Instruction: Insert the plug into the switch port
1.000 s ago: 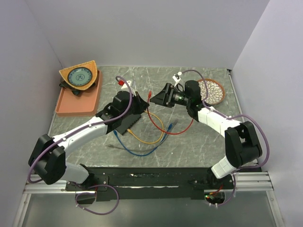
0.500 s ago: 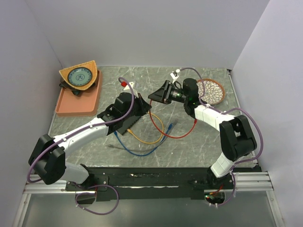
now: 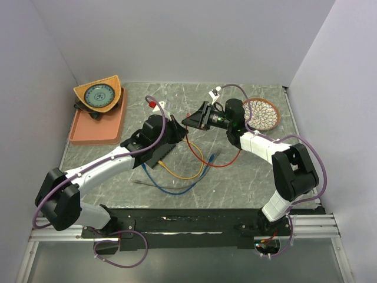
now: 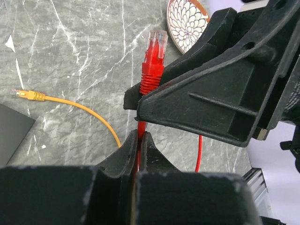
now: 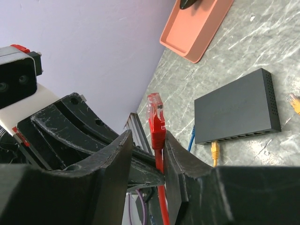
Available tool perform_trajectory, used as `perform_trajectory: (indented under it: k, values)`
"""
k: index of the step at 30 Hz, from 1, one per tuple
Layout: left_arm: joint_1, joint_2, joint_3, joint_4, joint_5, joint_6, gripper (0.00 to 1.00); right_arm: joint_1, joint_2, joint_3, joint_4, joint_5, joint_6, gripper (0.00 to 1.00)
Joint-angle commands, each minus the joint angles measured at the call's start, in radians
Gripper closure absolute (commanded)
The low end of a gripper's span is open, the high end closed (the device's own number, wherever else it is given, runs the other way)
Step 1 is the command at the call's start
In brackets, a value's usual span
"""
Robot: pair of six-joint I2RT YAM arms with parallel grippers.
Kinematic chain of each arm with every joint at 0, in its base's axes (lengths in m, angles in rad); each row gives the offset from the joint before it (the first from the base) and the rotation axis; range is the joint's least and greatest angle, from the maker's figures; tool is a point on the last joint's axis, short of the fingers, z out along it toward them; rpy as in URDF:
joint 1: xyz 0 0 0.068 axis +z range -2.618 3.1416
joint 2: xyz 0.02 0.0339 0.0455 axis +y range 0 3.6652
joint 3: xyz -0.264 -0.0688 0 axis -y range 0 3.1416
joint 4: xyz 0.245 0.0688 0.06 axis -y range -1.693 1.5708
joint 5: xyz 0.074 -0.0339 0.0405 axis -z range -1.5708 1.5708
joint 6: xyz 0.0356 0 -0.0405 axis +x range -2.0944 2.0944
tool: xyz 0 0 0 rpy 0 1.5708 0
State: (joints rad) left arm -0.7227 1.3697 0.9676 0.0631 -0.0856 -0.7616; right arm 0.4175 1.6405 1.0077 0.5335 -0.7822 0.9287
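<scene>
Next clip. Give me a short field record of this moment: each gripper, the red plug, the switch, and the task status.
red plug: in the air, clear tip up
left gripper: shut on the red cable just below the plug
right gripper: jaws either side of the plug, gap showing on one side, not clamped
switch: flat on the table, a yellow plug in its port row
task status: red plug not yet inserted

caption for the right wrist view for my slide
Red plug standing inside the open right claw, its cable pinched by the left claw, black switch beyond
</scene>
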Motion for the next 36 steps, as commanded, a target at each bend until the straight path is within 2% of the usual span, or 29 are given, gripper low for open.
perform_trajectory:
  k: [1,3,4,5,8,11,12,13,16,21,26,29,36]
  values:
    - [-0.004,-0.040,0.042,0.034,-0.042,-0.036,0.99,0.020,-0.014,-0.001,0.074,-0.040,0.013,0.68]
    - [-0.007,-0.046,0.043,0.027,-0.051,-0.041,0.99,0.020,-0.016,0.002,0.069,-0.042,0.010,0.80]
    - [-0.007,-0.049,0.042,0.030,-0.052,-0.041,0.99,0.021,-0.019,0.005,0.060,-0.040,-0.001,0.95]
    - [-0.007,-0.052,0.039,0.032,-0.054,-0.039,0.99,0.020,-0.019,0.012,0.046,-0.035,-0.008,0.99]
    - [-0.007,-0.070,0.028,0.029,-0.057,-0.033,0.93,0.020,-0.034,0.022,0.008,-0.026,-0.053,1.00]
    - [-0.004,-0.095,0.023,0.030,-0.063,0.008,0.60,0.015,-0.054,0.048,-0.085,-0.016,-0.132,1.00]
    - [-0.004,-0.103,0.026,0.024,-0.062,0.025,0.40,0.012,-0.060,0.054,-0.111,-0.015,-0.154,1.00]
    - [-0.003,-0.110,0.032,0.015,-0.063,0.039,0.33,0.007,-0.070,0.057,-0.150,-0.017,-0.195,1.00]
    - [0.005,-0.141,0.052,-0.008,-0.054,0.099,0.22,-0.011,-0.088,0.068,-0.223,-0.035,-0.276,1.00]
    - [0.132,-0.176,0.056,0.021,0.122,0.081,0.23,-0.017,-0.136,0.103,-0.329,-0.101,-0.435,1.00]
    - [0.265,-0.166,0.011,0.208,0.513,0.061,0.26,-0.017,-0.162,0.147,-0.389,-0.310,-0.553,1.00]
    - [0.289,-0.144,-0.001,0.312,0.700,0.053,0.27,-0.019,-0.159,0.155,-0.350,-0.450,-0.538,1.00]
    - [0.292,-0.139,-0.047,0.504,0.886,-0.010,0.36,-0.017,-0.139,0.157,-0.258,-0.534,-0.461,1.00]
